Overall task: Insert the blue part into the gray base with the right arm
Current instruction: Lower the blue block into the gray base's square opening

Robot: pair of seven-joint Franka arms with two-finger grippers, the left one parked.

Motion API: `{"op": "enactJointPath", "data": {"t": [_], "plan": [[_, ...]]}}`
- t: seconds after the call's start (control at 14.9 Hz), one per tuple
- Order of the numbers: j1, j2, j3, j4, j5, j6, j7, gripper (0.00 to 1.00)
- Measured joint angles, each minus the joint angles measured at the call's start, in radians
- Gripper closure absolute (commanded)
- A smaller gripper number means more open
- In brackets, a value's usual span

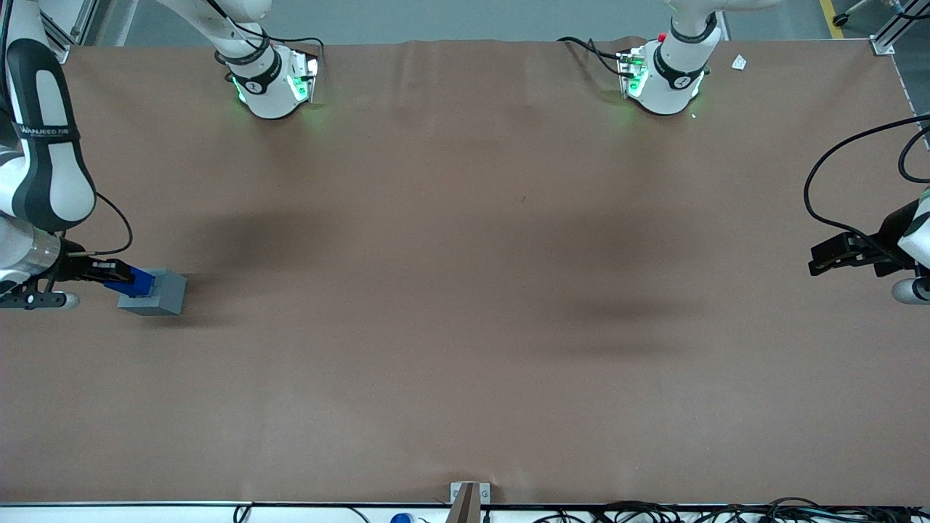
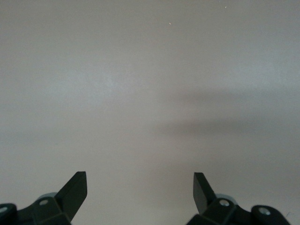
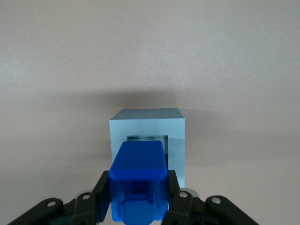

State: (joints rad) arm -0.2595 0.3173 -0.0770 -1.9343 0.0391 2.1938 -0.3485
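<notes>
Table (image 1: 465, 290): a wide brown surface that fills the front view, smooth, with soft dark shadows across its middle; most of it lies bare.
Room: a gray floor strip shows past the table's farthest edge, and metal frame posts stand at its corners.
Right arm (image 1: 43, 160): white with black bands, it comes in at the working arm's end of the table and reaches low over the surface toward the base.
Arm mounts: two white pedestals with green lights stand on the table far from the front camera.
Base (image 1: 154, 292): a light gray block resting flat on the table, close to the working arm's end and roughly midway between the near and far edges. In the wrist view (image 3: 147, 136) its recess is a dark square opening, partly covered by the part.
Base contents: the part's leading end sits at the recess mouth; I cannot tell how deep it has gone in.
Gripper (image 1: 109, 274): black, just above the base. In the wrist view (image 3: 138, 197) its fingers are closed against the part's two sides, gripping it.
Part (image 1: 134, 282): bright blue, nearly upright, held between the fingers and touching the base's top. In the wrist view (image 3: 139, 173) its stud faces the camera.
Open room: bare table surrounds the base on every side.
Near edge: cables run along it, and a small bracket (image 1: 469, 497) sits at its middle.
</notes>
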Motion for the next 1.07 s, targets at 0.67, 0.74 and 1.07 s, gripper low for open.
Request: {"op": "enactJointPath", "data": {"t": [0.67,0.74,1.07], "plan": [[-0.007,0.005,0.003,0.000,0.001,0.005,0.066,0.79],[-0.007,0.005,0.003,0.000,0.001,0.005,0.066,0.79],[-0.007,0.010,0.003,0.000,-0.005,0.007,0.065,0.79]]}}
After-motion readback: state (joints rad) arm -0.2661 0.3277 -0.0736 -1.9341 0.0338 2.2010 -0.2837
